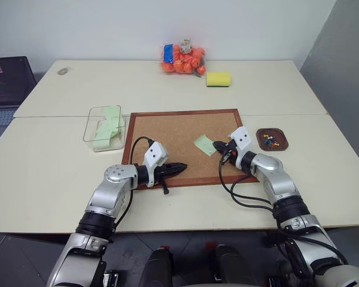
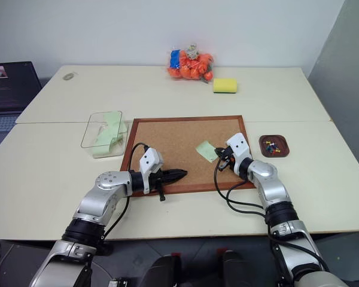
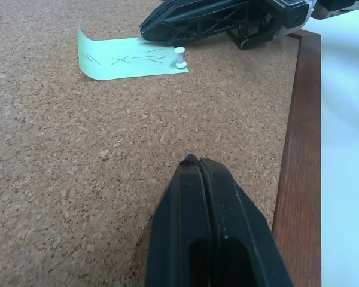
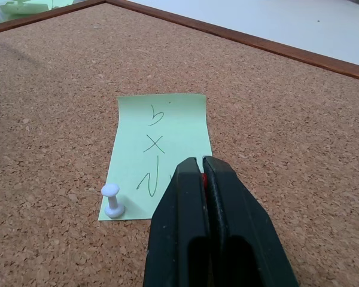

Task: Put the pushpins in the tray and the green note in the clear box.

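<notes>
The green note (image 4: 160,152) lies flat on the corkboard (image 1: 167,134), toward its right edge, fixed by a white pin (image 4: 112,200) at one corner. The right gripper (image 4: 201,162) is clenched, a sliver of red showing between its tips, which sit over the note's near edge. The left gripper (image 3: 195,161) is clenched on nothing, over the board's front edge. The tray (image 1: 272,139) sits on the desk just right of the board, with coloured pins (image 1: 270,141) in it. The clear box (image 1: 105,127) stands left of the board, holding green paper.
</notes>
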### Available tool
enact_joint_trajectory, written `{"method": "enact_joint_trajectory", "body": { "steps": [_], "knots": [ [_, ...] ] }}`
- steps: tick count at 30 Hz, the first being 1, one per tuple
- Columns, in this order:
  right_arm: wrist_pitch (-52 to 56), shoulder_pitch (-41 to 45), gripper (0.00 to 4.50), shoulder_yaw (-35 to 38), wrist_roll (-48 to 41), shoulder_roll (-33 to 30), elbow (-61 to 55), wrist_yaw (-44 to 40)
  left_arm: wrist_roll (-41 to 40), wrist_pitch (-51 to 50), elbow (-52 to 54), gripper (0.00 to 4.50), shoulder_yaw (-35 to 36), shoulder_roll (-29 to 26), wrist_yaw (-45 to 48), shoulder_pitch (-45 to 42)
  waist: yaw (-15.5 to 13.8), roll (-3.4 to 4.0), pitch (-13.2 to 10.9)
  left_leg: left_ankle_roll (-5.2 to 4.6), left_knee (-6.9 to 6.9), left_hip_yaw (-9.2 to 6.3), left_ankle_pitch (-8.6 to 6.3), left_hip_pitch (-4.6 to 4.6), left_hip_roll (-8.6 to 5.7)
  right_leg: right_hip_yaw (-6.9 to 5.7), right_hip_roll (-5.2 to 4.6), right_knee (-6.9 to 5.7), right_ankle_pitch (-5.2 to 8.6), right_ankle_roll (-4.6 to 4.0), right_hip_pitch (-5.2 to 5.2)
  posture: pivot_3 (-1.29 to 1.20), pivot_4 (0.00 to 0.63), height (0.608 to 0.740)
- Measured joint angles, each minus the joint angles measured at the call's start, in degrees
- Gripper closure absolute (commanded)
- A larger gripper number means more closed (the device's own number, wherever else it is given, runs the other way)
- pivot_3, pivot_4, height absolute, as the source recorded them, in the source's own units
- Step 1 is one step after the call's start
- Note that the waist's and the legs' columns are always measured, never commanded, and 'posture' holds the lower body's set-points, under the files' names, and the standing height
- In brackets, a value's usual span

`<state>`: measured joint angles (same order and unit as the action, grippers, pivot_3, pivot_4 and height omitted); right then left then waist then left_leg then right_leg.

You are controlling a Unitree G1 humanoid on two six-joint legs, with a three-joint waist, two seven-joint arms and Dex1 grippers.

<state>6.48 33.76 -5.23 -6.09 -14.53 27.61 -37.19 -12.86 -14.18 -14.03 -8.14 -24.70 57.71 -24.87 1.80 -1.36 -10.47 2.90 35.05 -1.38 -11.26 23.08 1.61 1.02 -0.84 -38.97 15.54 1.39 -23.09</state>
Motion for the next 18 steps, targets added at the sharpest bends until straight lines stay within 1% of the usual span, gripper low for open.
{"method": "enact_joint_trajectory", "body": {
  "steps": [6,9,11,13,18],
  "knots": [
    [2.4,-0.8,4.48,1.8,-3.1,0.2,-1.4,-1.3,0.0,0.0,0.0,4.50,0.0,0.1,0.2,0.0,-0.1,0.00,0.0,0.00,-0.02,-0.02,0.00,0.03,0.00,-0.02,0.00,0.01,0.00,-0.01,-0.02,0.00,0.150,0.740],
    [3.1,-1.6,4.48,3.6,-6.0,0.7,-3.7,-1.8,0.0,0.1,0.0,4.50,0.0,0.0,0.3,-0.1,-0.1,0.00,0.0,0.00,-0.03,-0.01,0.00,0.05,0.00,-0.01,0.00,0.01,0.00,-0.01,-0.06,0.00,0.150,0.740],
    [3.2,-1.7,4.48,5.1,-8.4,0.9,-7.8,-2.0,0.0,-0.1,0.0,4.50,0.0,0.1,0.3,-0.1,0.0,0.00,0.0,0.00,-0.03,-0.02,0.00,0.05,0.00,-0.02,0.00,0.00,0.01,0.00,-0.04,0.00,0.150,0.740],
    [3.2,-1.7,4.48,6.1,-8.9,0.9,-9.6,-1.7,0.0,-0.2,0.0,4.50,0.0,0.2,0.3,-0.2,-0.1,0.00,0.0,0.00,-0.02,-0.01,0.00,0.04,-0.01,-0.01,0.00,0.00,0.01,0.00,-0.03,0.00,0.150,0.740],
    [3.4,-1.9,4.48,6.9,-9.2,0.8,-9.8,0.4,0.0,-0.2,-0.1,4.50,0.0,0.2,0.4,-0.3,-0.1,0.00,0.0,0.00,-0.02,-0.02,0.00,0.04,0.00,-0.02,0.00,0.01,0.01,0.00,-0.04,0.00,0.150,0.740]
  ]
}}
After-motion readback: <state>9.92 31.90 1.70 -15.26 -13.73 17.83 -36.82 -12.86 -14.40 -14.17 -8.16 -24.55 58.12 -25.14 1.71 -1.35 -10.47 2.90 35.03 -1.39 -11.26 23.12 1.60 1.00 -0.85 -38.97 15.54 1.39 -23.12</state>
